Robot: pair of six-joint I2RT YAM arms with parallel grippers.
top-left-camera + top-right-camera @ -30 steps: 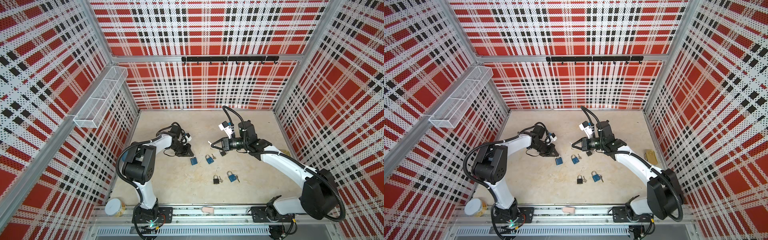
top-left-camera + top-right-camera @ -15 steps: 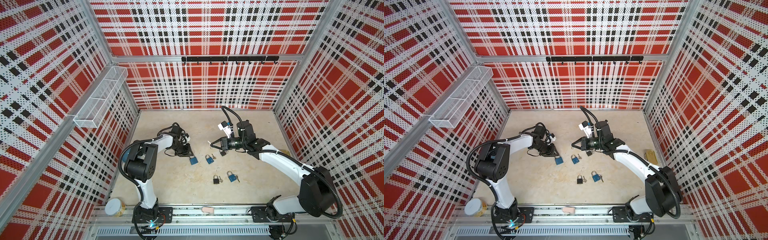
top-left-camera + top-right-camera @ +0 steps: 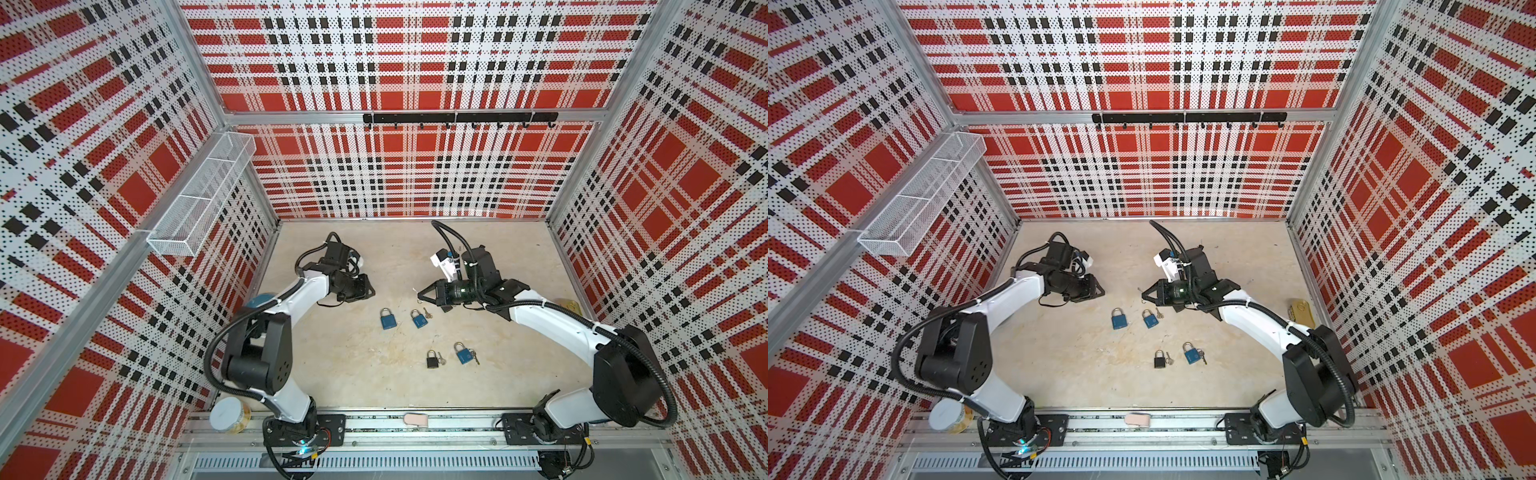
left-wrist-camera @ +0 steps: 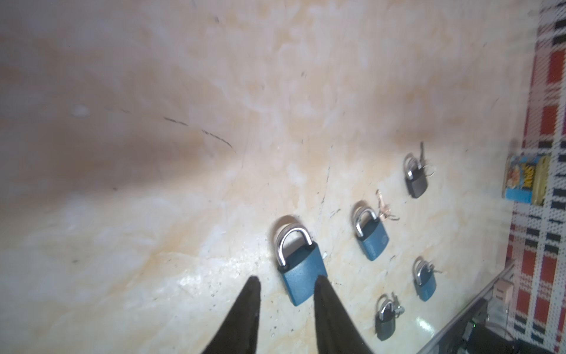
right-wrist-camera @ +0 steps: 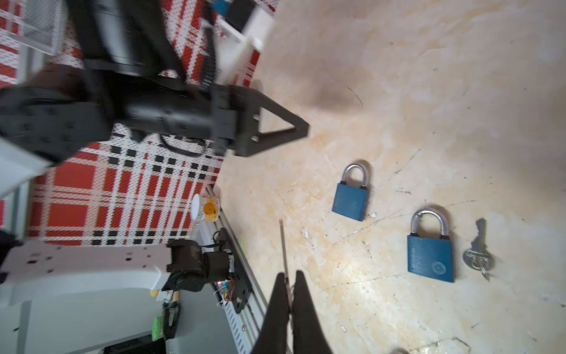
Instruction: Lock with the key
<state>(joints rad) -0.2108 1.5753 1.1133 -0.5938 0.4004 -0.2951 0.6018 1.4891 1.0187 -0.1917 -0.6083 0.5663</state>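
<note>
One slippery, stiff key (image 5: 283,239) is being pinched by the right claw (image 5: 289,273); left claw (image 3: 370,291) is hovering part-open, empty, eleven o'clock of the padlock (image 3: 387,322).

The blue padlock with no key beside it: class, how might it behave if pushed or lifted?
The blue padlock lies flat, so it would probably slide, not roll. Its metal shackle suggests it is stiff and heavy for its size.
</note>
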